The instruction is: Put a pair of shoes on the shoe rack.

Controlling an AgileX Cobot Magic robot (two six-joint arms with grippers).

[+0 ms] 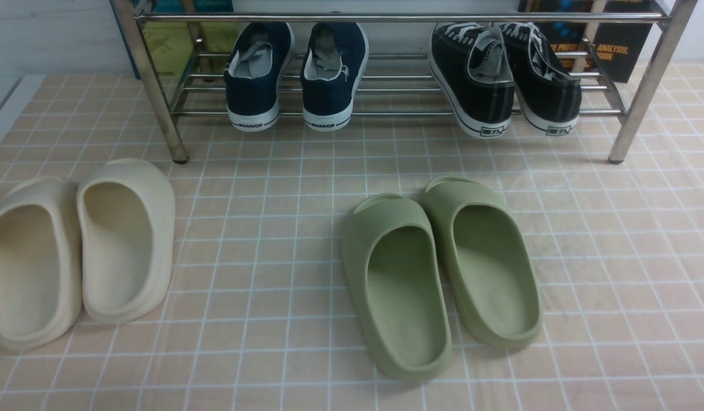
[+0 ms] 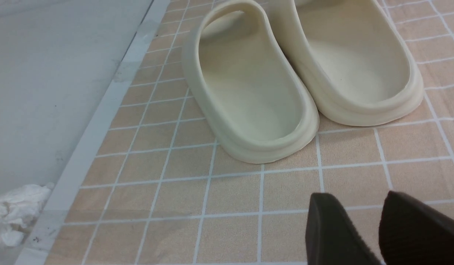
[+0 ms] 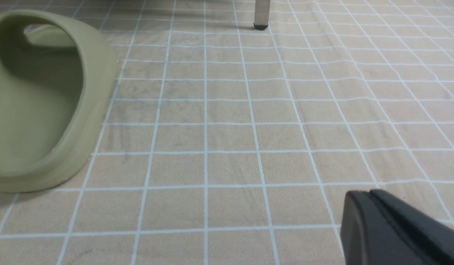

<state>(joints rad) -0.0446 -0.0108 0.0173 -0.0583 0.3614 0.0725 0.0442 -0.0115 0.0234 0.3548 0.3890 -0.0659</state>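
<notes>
The pair of shoes, two black low-top sneakers (image 1: 472,80) (image 1: 549,85) with white laces and soles, rests on the lower bars at the right end of the steel shoe rack (image 1: 386,17), heels toward me. Neither gripper shows in the front view. In the left wrist view my left gripper (image 2: 359,198) hangs over the tiled mat, open, with only floor in the gap between its fingers. In the right wrist view my right gripper (image 3: 368,193) is shut, its dark fingers pressed together on nothing, low over bare tiles. One rack leg (image 3: 261,14) stands ahead of it.
Navy WARRIOR sneakers (image 1: 295,74) sit on the rack's left half. Two olive-green slippers (image 1: 395,285) (image 3: 39,103) lie mid-floor. Two cream slippers (image 1: 126,240) (image 2: 249,92) lie at the left, near the mat's edge (image 2: 102,121). Crumpled white paper (image 2: 17,209) lies beyond that edge.
</notes>
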